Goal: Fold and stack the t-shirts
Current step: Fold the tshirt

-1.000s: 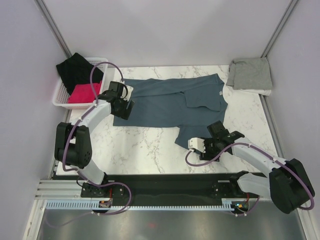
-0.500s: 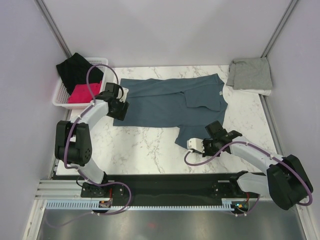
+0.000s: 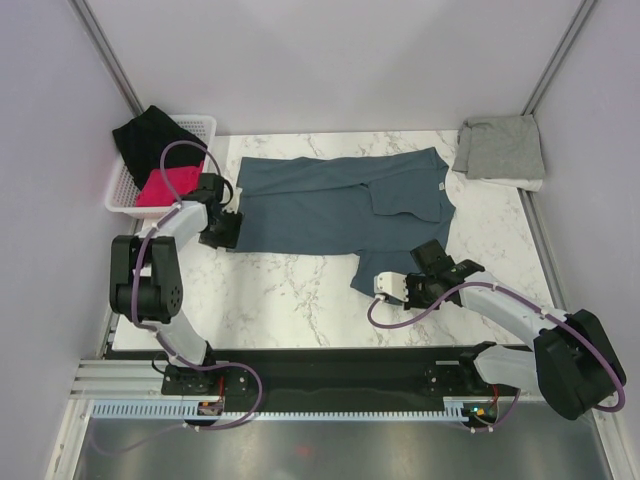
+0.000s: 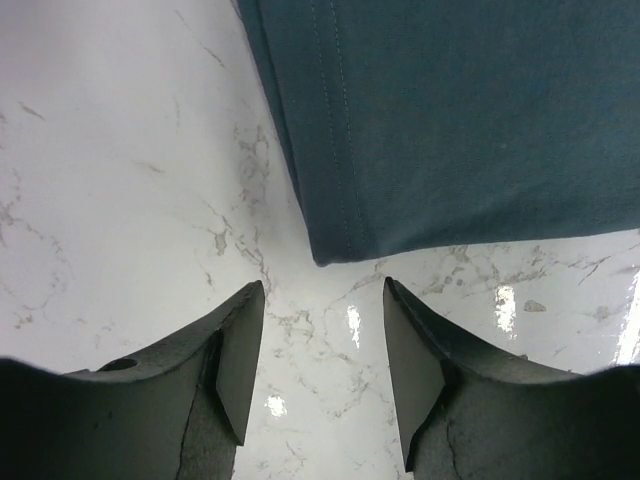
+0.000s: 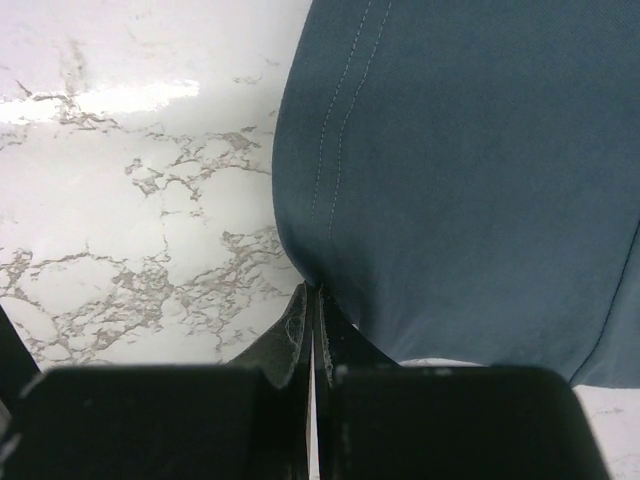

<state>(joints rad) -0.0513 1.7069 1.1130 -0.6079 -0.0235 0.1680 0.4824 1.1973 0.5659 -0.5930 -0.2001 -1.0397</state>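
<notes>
The blue tee lies spread across the middle of the marble counter. The grey tee sits folded at the far right corner, well apart from it. The left pincer is released, its jaws apart over bare counter just off the blue tee's near left corner and touching no cloth. The right pincer is clenched on the blue tee's near hem. A white basket of black and red clothes stands at the far left.
</notes>
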